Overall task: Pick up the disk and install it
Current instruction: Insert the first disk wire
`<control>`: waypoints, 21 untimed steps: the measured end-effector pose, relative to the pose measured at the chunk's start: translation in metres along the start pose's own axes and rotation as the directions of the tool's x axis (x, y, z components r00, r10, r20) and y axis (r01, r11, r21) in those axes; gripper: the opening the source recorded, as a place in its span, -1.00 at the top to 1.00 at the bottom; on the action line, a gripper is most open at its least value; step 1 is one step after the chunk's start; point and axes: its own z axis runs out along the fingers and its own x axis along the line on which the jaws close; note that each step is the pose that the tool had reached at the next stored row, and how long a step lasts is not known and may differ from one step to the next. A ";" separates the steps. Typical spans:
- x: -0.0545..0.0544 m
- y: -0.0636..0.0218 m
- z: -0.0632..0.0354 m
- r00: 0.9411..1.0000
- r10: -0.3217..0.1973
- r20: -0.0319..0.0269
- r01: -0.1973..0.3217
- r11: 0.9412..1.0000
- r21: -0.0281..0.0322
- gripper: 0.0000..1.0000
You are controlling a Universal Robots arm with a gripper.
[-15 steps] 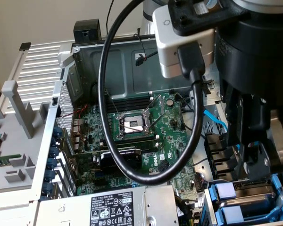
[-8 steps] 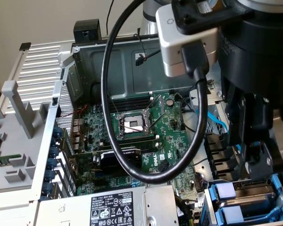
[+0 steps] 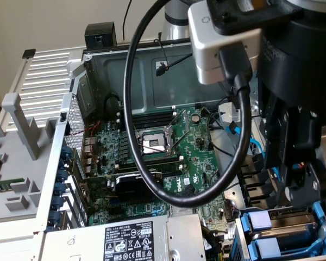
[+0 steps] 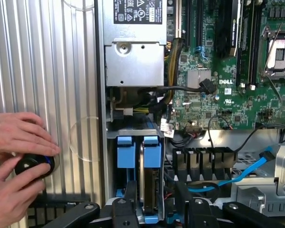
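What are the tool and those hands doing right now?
Tool: open, either side of the disk.
Person's hands: both holding a small black round thing.

A plain cream-coloured wall [image 3: 38, 22] stands behind the work area, softly and evenly lit, darkening a little toward the exterior view's left. Below it sits a pale grey ribbed metal panel [image 3: 49, 73]. A thin black cable [image 3: 127, 16] runs down the wall.

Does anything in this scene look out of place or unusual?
Yes. Two human hands are over the ribbed grey metal panel beside the open computer case, holding a small round black object; hands inside the robot's workspace look odd.
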 end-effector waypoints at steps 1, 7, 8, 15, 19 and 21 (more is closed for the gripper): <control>0.000 -0.0017 0.0002 1.000 0.000 0.000 0.000 1.000 -0.003 0.10; -0.001 -0.0089 0.0011 1.000 0.001 0.000 -0.001 1.000 -0.021 0.10; -0.002 -0.0106 0.0014 1.000 0.001 0.000 -0.001 1.000 -0.022 0.10; -0.002 -0.0245 0.0029 1.000 0.001 -0.001 -0.001 1.000 -0.024 0.10; -0.003 -0.0318 0.0039 1.000 0.001 0.000 -0.001 1.000 -0.026 0.10; -0.003 -0.0350 0.0043 1.000 0.001 -0.001 -0.001 1.000 -0.027 0.10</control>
